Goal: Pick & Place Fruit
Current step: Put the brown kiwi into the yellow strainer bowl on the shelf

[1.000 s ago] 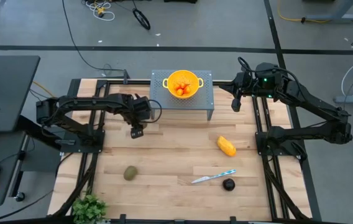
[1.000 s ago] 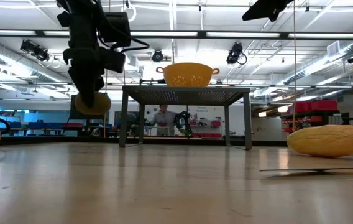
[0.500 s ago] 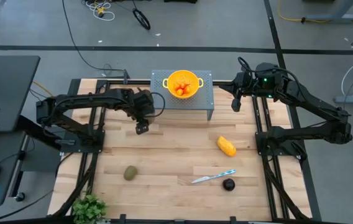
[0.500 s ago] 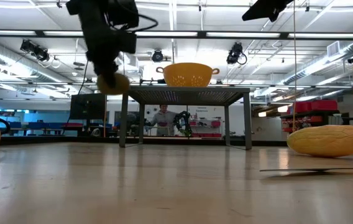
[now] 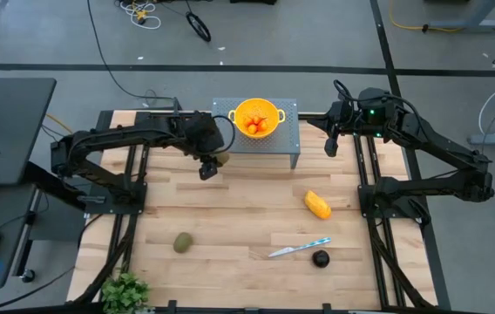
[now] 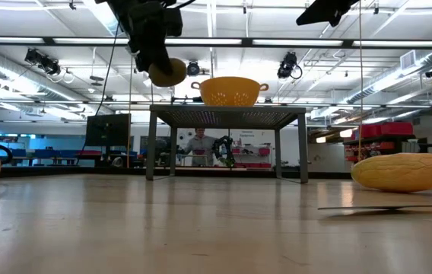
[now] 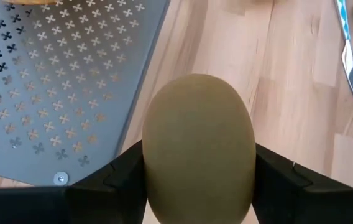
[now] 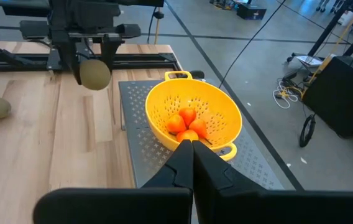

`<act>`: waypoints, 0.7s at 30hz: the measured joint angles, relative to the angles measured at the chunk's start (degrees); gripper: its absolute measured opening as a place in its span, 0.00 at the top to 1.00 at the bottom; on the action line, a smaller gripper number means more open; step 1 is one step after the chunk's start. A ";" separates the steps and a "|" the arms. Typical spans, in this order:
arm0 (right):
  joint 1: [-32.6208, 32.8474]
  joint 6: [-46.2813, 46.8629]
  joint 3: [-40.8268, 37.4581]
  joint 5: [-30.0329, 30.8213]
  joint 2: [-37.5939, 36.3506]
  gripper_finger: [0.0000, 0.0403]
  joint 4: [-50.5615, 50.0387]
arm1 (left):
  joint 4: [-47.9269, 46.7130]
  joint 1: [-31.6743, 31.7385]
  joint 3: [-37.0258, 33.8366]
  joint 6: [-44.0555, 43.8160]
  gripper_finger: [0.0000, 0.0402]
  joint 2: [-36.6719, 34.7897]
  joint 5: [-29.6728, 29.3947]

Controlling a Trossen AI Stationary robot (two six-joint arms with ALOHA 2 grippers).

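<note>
An olive-brown oval fruit (image 7: 198,146) hangs in the air just left of the grey perforated stand (image 5: 287,139), with my left gripper (image 5: 213,163) shut on it. On the stand sits the yellow bowl (image 5: 258,108) holding small orange-red fruit (image 8: 186,124). On the table lie a second olive-brown oval (image 5: 183,242), a yellow-orange oblong (image 5: 317,205) and a dark round fruit (image 5: 320,258). My right gripper (image 8: 192,155) hovers shut, high at the stand's far right side, and touches nothing. My left gripper pinches the oval fruit by its two long sides (image 7: 150,163) between its two fingers (image 7: 111,180). The fingers slant down from the table's left and lie along the fruit. The fruit (image 6: 167,73) is lifted clear, about level with the bowl.
A slim knife (image 5: 300,248) with a pale blue handle lies near the dark fruit. A green plant (image 5: 125,292) stands at the near left corner. Bare wood lies under and before the stand.
My left gripper has risen and gone toward the stand and the table's right, tipping to a less steep slant. The olive-brown fruit has gone up with it, from below the stand's top to about the bowl's height. The hold has stayed the same.
</note>
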 joint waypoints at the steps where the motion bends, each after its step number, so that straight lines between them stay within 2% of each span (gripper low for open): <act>1: 0.02 0.00 0.02 0.00 0.02 1.00 0.00 | -0.08 0.00 0.00 0.00 0.45 0.00 -0.02; 9: 0.02 0.00 0.01 -0.17 0.01 1.00 0.00 | 0.54 0.00 0.00 0.11 0.45 0.00 0.24; 21: 0.02 0.00 0.01 -0.15 0.02 1.00 0.00 | 16.15 1.69 -0.02 -2.00 0.45 0.00 0.14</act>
